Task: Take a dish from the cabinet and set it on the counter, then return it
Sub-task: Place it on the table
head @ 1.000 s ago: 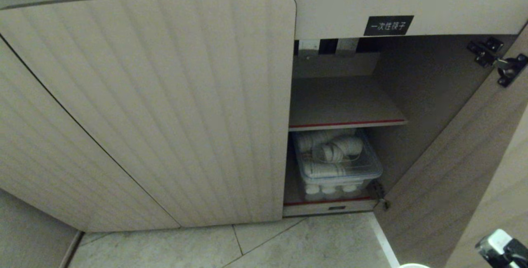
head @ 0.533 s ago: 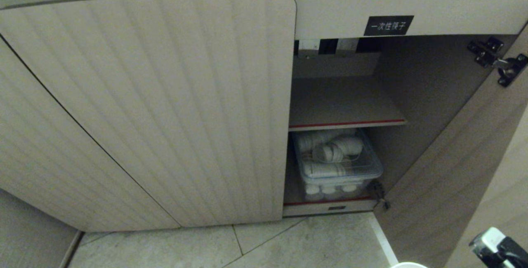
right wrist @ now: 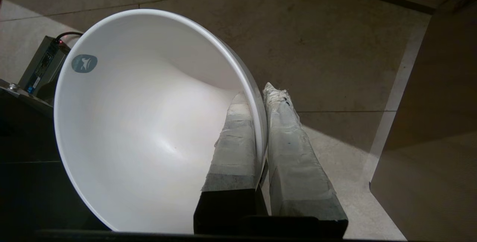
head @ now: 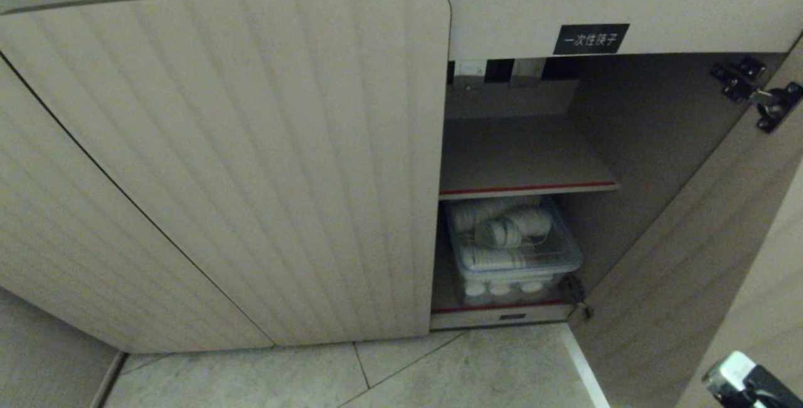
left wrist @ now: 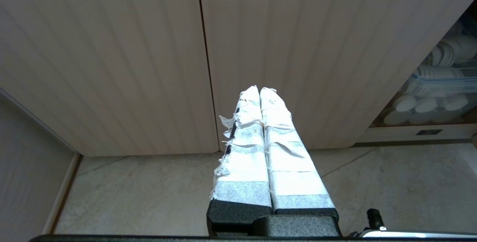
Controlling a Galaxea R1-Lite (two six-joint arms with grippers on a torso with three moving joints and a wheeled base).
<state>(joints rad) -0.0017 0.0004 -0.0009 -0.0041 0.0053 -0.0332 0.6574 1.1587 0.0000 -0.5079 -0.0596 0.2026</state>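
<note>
The dish (right wrist: 141, 123), a plain white bowl, hangs tilted above the tiled floor. My right gripper (right wrist: 257, 95) is shut on its rim, one finger inside the bowl and one outside. In the head view only a part of my right arm (head: 743, 386) shows at the lower right corner, and the dish is below the edge. The cabinet (head: 251, 163) has its right door (head: 690, 257) swung open, and its red-edged shelf (head: 521, 157) is bare. My left gripper (left wrist: 259, 89) is shut and empty, parked facing the closed ribbed doors. The counter is out of view.
A clear plastic bin (head: 511, 245) of stacked white cups fills the space under the shelf. A black label (head: 590, 39) sits above the opening and a hinge (head: 756, 94) juts from the open door. A grey box with a cable (right wrist: 41, 67) lies on the floor.
The visible part of my right arm has slid left and lower in the head view. The white rim of the dish at the bottom edge has dropped out of that view.
</note>
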